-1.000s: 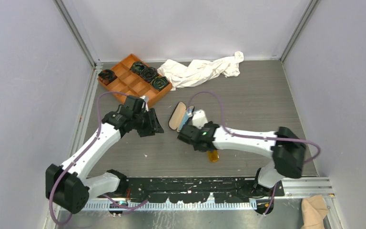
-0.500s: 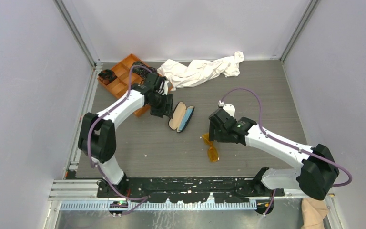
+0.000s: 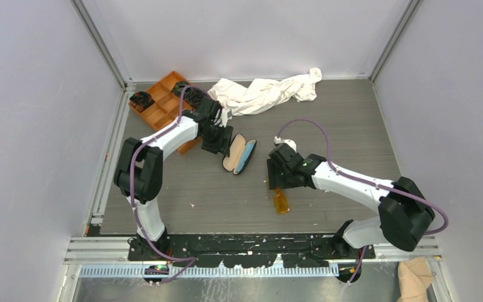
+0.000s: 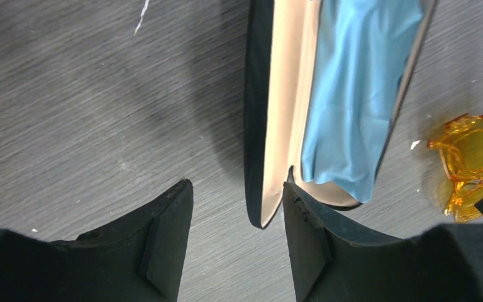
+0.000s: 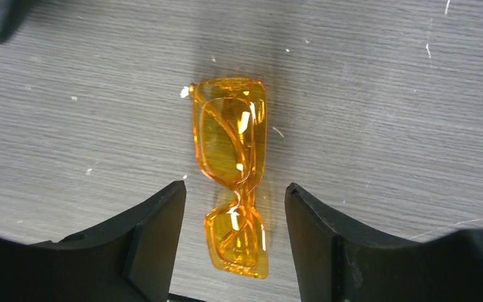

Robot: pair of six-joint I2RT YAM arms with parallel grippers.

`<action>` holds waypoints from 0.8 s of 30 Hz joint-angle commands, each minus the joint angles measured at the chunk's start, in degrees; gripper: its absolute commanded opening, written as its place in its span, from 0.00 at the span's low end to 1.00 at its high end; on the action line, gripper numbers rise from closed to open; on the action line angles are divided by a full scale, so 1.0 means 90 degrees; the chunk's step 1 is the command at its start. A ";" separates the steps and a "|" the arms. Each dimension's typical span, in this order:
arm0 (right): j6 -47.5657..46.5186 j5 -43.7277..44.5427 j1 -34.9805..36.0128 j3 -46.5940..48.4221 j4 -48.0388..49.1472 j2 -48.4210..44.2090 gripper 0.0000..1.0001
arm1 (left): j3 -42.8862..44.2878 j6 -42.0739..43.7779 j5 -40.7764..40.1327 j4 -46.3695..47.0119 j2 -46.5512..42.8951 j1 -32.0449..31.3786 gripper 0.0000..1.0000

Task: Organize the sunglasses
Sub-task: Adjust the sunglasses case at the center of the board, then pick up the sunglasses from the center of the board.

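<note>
The sunglasses (image 5: 233, 163), with orange-amber lenses and folded arms, lie flat on the grey table (image 3: 327, 132). They also show below the right wrist in the top view (image 3: 281, 202). My right gripper (image 5: 234, 192) hovers open over them, a finger on each side with a gap to both (image 3: 278, 179). The black case (image 3: 233, 153) lies open with its beige lining (image 4: 289, 94) up and a light blue cloth (image 4: 358, 82) in one half. My left gripper (image 4: 236, 195) is open at the case's near end, whose black rim reaches between the fingers.
An orange compartment tray (image 3: 163, 104) with dark coiled items stands at the back left, right behind my left arm. A crumpled white cloth (image 3: 264, 94) lies along the back edge. Grey walls close in both sides.
My left arm has swung from the near left up to the case's end and opened a little wider. My right arm has drawn back from the case and now hovers over the sunglasses.
</note>
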 commanded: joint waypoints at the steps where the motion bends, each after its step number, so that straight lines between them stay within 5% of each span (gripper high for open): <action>1: -0.0413 0.0068 -0.0012 0.0181 0.0115 0.0461 0.64 | 0.0181 0.0164 0.0171 0.0120 0.0182 0.0021 0.55; 24: -0.0306 0.0546 0.0401 0.0631 -0.0223 0.1607 0.58 | 0.0135 0.0083 0.0248 0.0120 0.0315 0.0021 0.55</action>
